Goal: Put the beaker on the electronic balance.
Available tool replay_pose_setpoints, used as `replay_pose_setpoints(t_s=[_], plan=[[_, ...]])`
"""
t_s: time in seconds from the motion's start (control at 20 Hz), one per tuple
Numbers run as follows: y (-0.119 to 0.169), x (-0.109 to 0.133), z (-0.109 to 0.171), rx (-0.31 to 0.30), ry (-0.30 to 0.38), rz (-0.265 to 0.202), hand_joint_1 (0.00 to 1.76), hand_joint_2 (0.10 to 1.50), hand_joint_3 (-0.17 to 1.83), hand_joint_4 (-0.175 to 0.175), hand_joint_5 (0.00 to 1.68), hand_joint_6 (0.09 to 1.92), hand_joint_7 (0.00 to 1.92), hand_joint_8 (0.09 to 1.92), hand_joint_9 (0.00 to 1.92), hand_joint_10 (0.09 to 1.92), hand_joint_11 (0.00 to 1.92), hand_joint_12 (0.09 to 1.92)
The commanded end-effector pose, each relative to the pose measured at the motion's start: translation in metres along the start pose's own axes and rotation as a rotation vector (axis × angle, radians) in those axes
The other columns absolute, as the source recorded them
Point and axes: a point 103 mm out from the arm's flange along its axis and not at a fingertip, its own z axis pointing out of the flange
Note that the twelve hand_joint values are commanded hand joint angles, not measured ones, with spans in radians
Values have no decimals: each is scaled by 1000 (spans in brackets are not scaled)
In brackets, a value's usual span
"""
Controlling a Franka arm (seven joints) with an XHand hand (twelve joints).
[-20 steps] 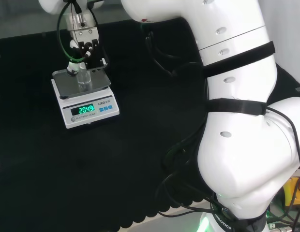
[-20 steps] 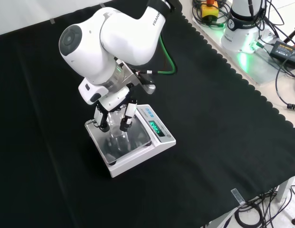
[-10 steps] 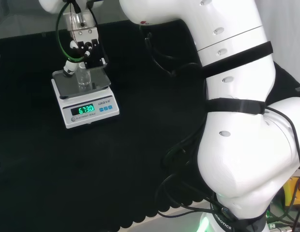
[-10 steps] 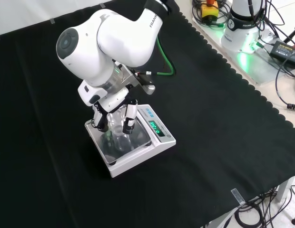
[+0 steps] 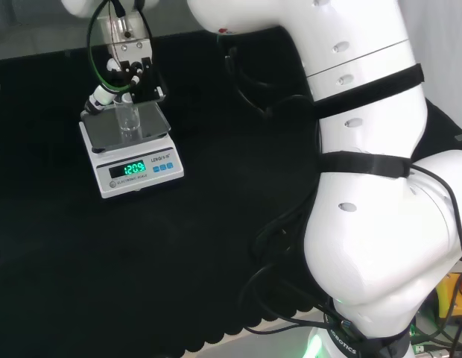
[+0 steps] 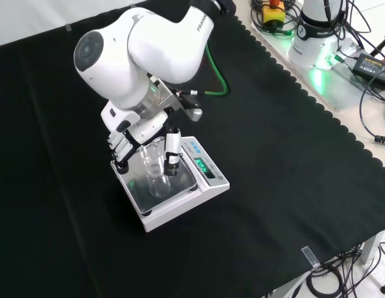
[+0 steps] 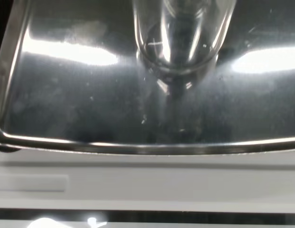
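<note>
The beaker [image 6: 154, 169] stands upright on the balance [image 6: 180, 202], the hand [image 6: 133, 139] spread just above it.

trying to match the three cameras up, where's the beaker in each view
Head view: beaker stands upper left, on the balance pan, just below the hand.
Front view: beaker is left of centre on the pan, beside the hand.
Wrist view: beaker stands close, on the steel pan.
Shared landmark: the electronic balance.
</note>
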Motion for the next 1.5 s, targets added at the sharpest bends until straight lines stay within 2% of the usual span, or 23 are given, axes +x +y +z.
replay_pose_setpoints(t_s=[0.05, 0.45, 0.95, 1.2, 1.5], plan=[[-35, -23, -35, -122, 20, 7, 403, 813, -95, -69, 268, 450, 196, 839, 89, 943, 191, 1490], [-114, -69, -62, -224, 30, 60, 470, 866, -46, -75, 317, 404, 252, 827, 252, 894, 409, 1387], [-212, -123, -50, -261, 51, 114, 547, 914, -26, -79, 342, 403, 283, 817, 407, 833, 526, 1324], [-241, -142, -40, -272, 75, 145, 556, 921, -23, -80, 345, 403, 290, 815, 430, 824, 551, 1316], [-256, -152, -36, -288, 95, 170, 560, 926, -22, -81, 346, 402, 293, 813, 438, 817, 564, 1306]])
